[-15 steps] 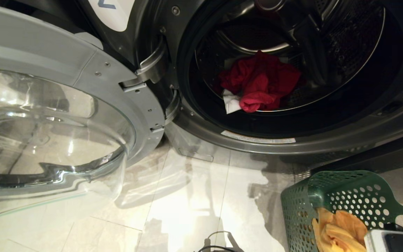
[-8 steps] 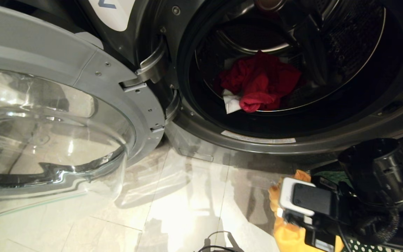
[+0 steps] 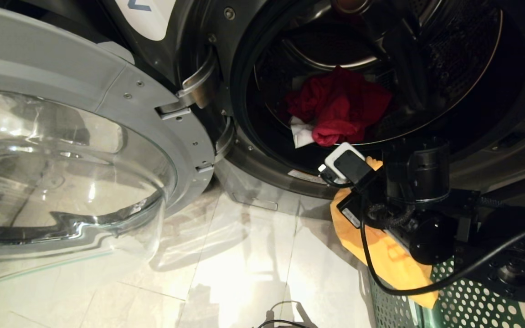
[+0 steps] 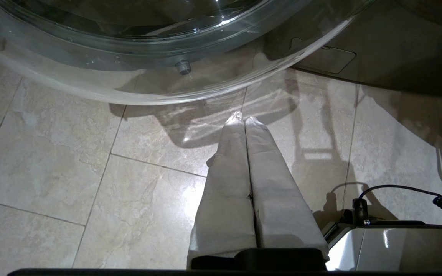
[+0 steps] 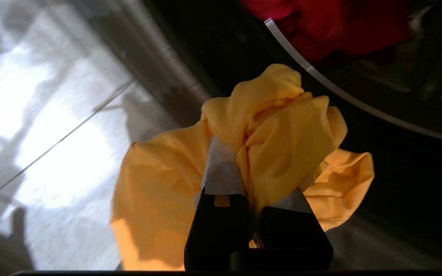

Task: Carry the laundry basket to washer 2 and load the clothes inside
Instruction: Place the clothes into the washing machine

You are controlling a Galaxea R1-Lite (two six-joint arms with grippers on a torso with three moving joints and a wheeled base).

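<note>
Washer 2 (image 3: 495, 168) stands with its door swung open, and its drum holds a red garment (image 3: 340, 107) and a white one (image 3: 301, 134). My right gripper (image 5: 251, 165) is shut on a yellow-orange garment (image 5: 282, 130), held in front of the lower lip of the drum opening. In the head view this cloth (image 3: 390, 259) hangs below the right arm (image 3: 417, 182), above the green laundry basket (image 3: 463, 300) on the floor at the lower right. My left gripper (image 4: 244, 119) is shut and empty, parked over the tiles.
The open glass door (image 3: 62, 159) fills the left side and overhangs the floor (image 4: 129, 57). Pale floor tiles (image 3: 244, 264) lie between door and basket. The robot's base with a cable (image 4: 390, 245) sits low beside the left gripper.
The right arm has risen out of the basket with the yellow-orange garment and swung up and left to the washer's opening. The left arm has not moved.
</note>
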